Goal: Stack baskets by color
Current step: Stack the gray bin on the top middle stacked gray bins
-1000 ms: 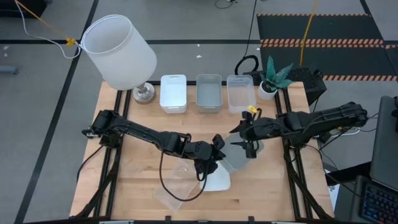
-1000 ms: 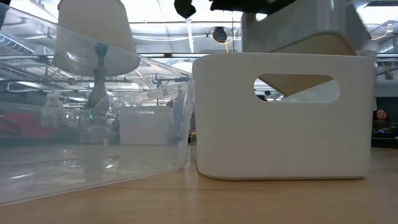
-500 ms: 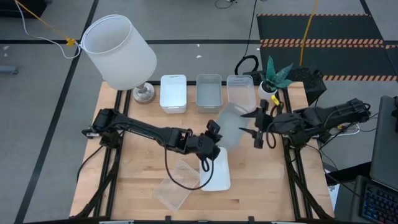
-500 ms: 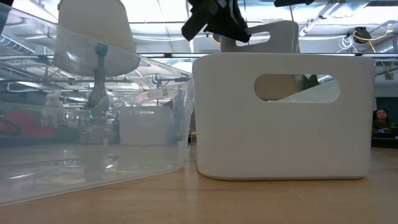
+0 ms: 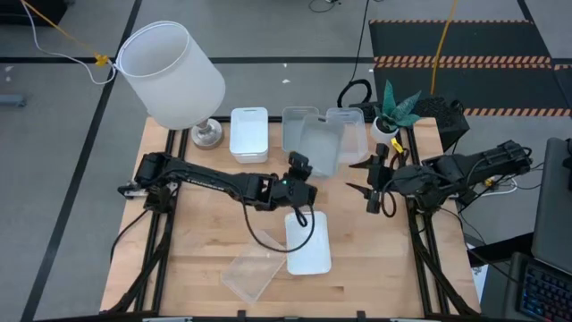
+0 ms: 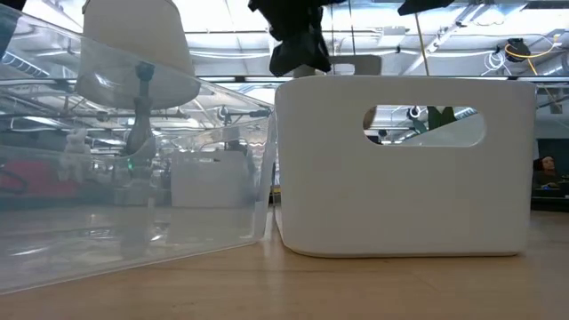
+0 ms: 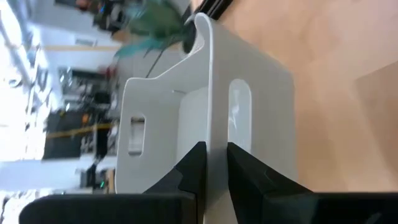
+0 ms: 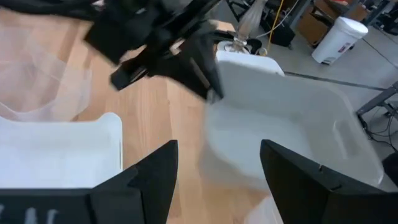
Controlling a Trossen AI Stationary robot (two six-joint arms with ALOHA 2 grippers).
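Note:
A grey basket (image 5: 320, 145) hangs in the air over the back row, with my left gripper (image 5: 301, 172) shut on it; it also shows in the left wrist view (image 7: 249, 106). Another grey basket (image 5: 293, 118) stands under it in that row, between a white basket (image 5: 248, 134) and a clear basket (image 5: 350, 130). A second white basket (image 5: 307, 243) and a second clear basket (image 5: 253, 274) rest on the table nearer the front. My right gripper (image 5: 369, 184) stands open and empty to the right of the lifted basket. My left gripper pinches the rim of the grey basket's near end wall (image 7: 211, 134), one finger inside the basket and one outside. The fingers come from the table's near left side, slanting slightly down. The basket is lifted clear and tilted.
A big white lampshade (image 5: 172, 73) on a lamp stands at the far left corner. A small potted plant (image 5: 391, 112) sits at the far right. Bare wood lies between the back row and the near baskets.
My left gripper has carried the grey basket from above the near white basket toward the table's far edge, turning its wrist, so the basket now hangs tilted over the back row. My right gripper has drawn back toward the table's right edge, still open.

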